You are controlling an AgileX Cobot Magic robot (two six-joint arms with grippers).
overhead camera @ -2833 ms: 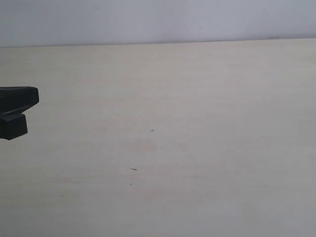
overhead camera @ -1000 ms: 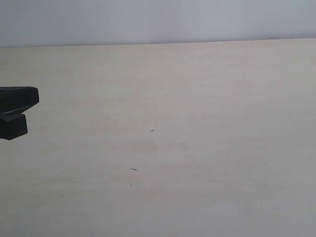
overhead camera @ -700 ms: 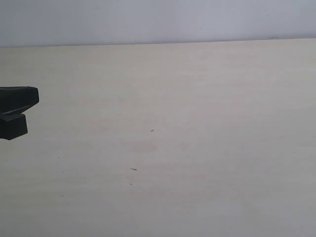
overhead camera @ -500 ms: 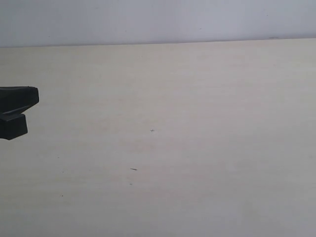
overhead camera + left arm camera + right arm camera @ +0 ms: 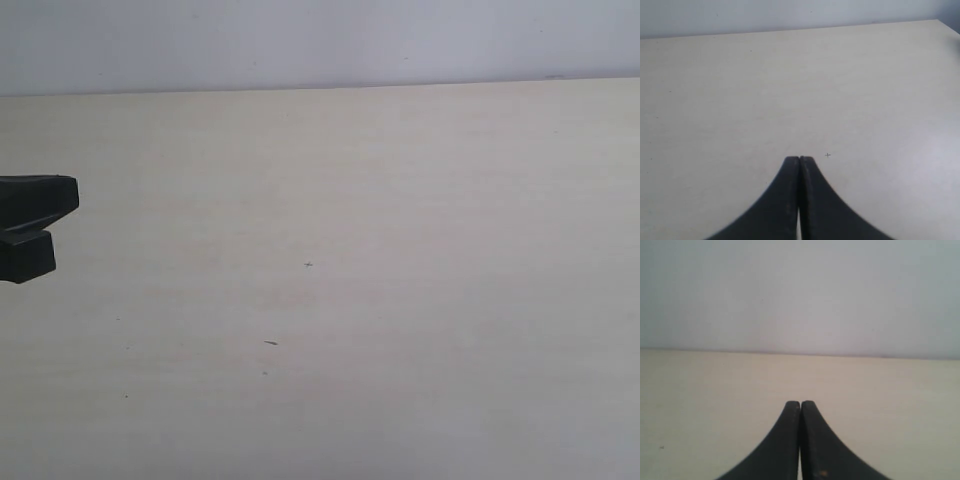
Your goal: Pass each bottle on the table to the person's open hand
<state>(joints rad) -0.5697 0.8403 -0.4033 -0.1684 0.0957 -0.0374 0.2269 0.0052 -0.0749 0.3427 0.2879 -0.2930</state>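
- The left gripper point(image 5: 40, 225) juts into the exterior view at the far left edge as a black, two-part shape, near mid-height of the picture, over the table point(image 5: 420, 200).
- In the left wrist view its fingers point(image 5: 787, 200) are pressed tip to tip along a thin seam, with nothing between them — the jaws are closed on nothing.
- Just beyond those tips, a little to one side, a tiny cross-shaped mark point(image 5: 827, 155) sits on the tabletop.
- The table is pale beige with faint grain. It fills most of the exterior view from the near edge of the picture up to a straight far edge.
- Near the middle of the exterior view the same cross-shaped mark point(image 5: 308, 265) shows, and nearer the camera, slightly left of it, lies a short dark fleck point(image 5: 270, 343). The two are apart, and both are well apart from the left gripper.
- Behind the table's far edge stands a plain grey-white wall point(image 5: 320, 40).
- The right gripper point(image 5: 800, 405) shows only in its own wrist view — its fingers point(image 5: 815, 445) meet tip to tip, closed and gripping nothing.
- It points over the tabletop toward the far edge and the wall.
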